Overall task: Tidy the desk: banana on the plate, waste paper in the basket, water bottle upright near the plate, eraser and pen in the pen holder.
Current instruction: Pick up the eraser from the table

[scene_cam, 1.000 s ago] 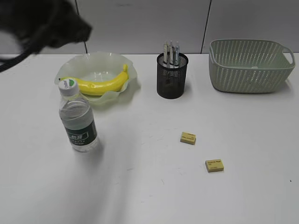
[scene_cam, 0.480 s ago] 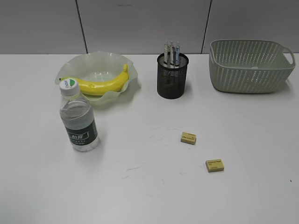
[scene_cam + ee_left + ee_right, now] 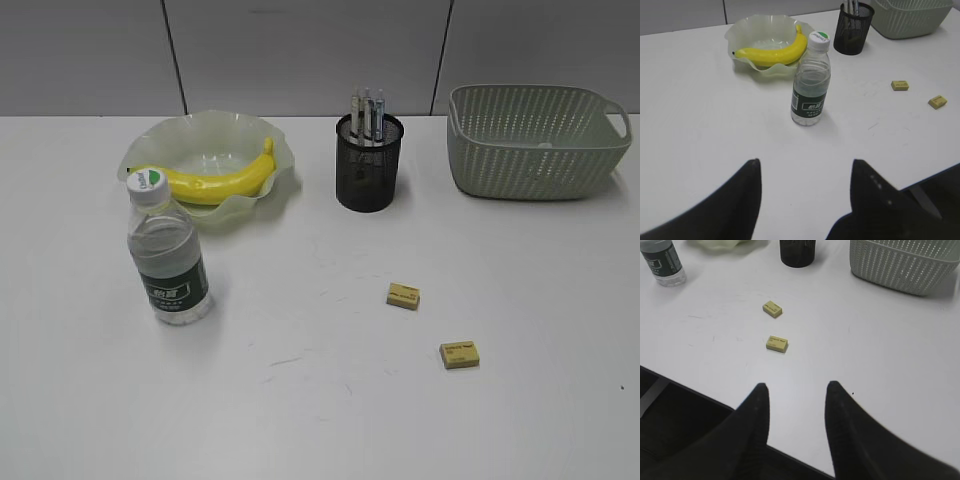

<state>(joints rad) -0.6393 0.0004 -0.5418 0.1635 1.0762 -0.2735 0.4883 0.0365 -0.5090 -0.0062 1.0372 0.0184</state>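
Note:
A yellow banana (image 3: pixel 220 182) lies in the pale green plate (image 3: pixel 160 136) at the back left. A water bottle (image 3: pixel 167 254) stands upright in front of the plate, also in the left wrist view (image 3: pixel 810 82). A black mesh pen holder (image 3: pixel 368 166) holds several pens (image 3: pixel 367 108). Two yellow erasers (image 3: pixel 403 295) (image 3: pixel 459 354) lie on the table, also in the right wrist view (image 3: pixel 772 309) (image 3: pixel 776 343). The basket (image 3: pixel 536 140) stands at the back right. No waste paper shows. My left gripper (image 3: pixel 805 165) and right gripper (image 3: pixel 796 387) are open, empty, near the front edge.
The white table's front edge (image 3: pixel 700 395) shows in the right wrist view, with dark space below it. A grey panelled wall (image 3: pixel 300 50) runs behind the table. Neither arm shows in the exterior view.
The dark arm that blurred across the top left one second ago has left the exterior view. The objects have not moved.

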